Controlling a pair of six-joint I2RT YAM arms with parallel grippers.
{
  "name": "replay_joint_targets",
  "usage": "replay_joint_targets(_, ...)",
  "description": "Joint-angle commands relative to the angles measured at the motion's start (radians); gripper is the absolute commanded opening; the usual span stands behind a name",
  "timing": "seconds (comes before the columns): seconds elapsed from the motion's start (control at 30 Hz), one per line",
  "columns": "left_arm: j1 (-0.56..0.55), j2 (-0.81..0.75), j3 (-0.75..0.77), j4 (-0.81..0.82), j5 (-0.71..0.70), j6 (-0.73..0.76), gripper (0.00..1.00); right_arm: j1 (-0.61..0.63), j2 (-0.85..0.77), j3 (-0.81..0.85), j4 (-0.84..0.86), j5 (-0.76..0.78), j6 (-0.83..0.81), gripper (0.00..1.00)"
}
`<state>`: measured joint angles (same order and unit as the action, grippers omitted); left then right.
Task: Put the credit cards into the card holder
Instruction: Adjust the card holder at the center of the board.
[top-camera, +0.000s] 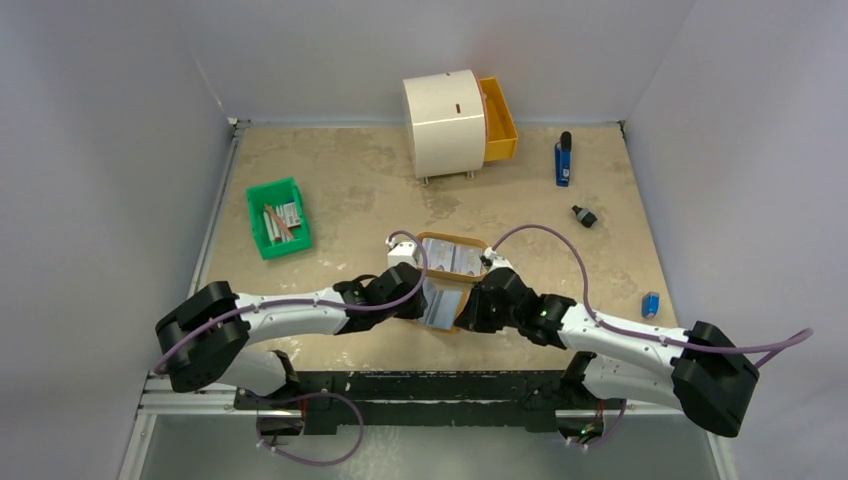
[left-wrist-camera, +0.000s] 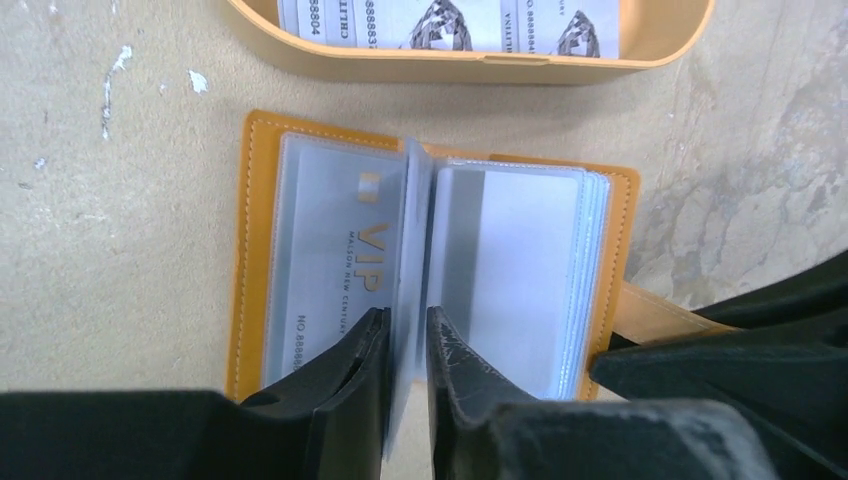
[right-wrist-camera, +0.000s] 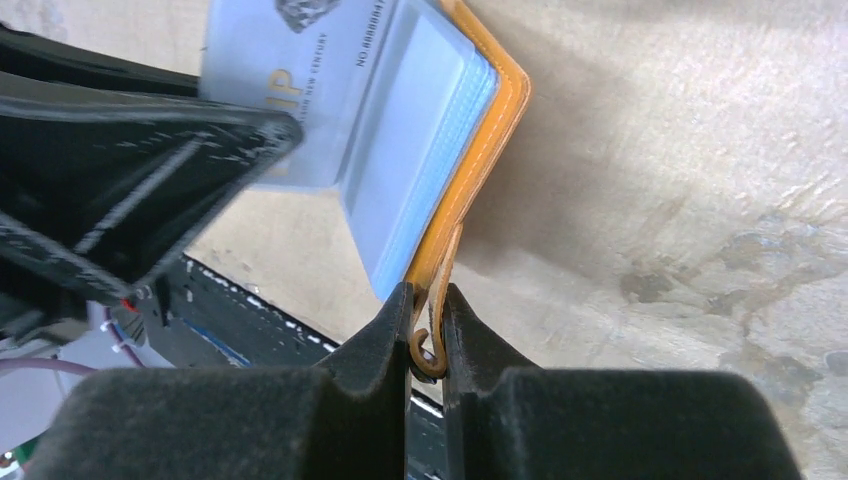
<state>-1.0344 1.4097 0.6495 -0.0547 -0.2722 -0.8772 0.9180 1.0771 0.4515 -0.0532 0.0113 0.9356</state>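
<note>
Orange-tan card holder (left-wrist-camera: 252, 260), open: clear sleeves (left-wrist-camera: 520, 270), pale VIP card (left-wrist-camera: 335, 275).

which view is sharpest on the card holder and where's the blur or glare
left wrist: card holder sharp, VIP print readable, milky sheen on its sleeves, left gripper soft up close; right wrist: right gripper blurred in foreground; top external: even light, faint shadows

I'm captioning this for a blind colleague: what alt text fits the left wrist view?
The left gripper pinches one upright clear sleeve of the open orange card holder, which is held up off the table; a VIP card sits in its left pocket. Above, a tan tray holds more printed cards.
</note>
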Motion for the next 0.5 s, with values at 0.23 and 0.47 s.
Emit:
replay_joint_targets(0.23, -0.003, -0.085, -0.084, 0.02, -0.039, -0.088, 0.0, 0.004, -0.045, -0.066, 0.027, 0.033, 0.06, 0.0)
replay_joint_targets(0.47, -0.025, -0.161, -0.162, 0.027, -0.083, -0.207, 0.0, 0.004, -0.06, -0.123, 0.158, 0.012, 0.121, 0.37)
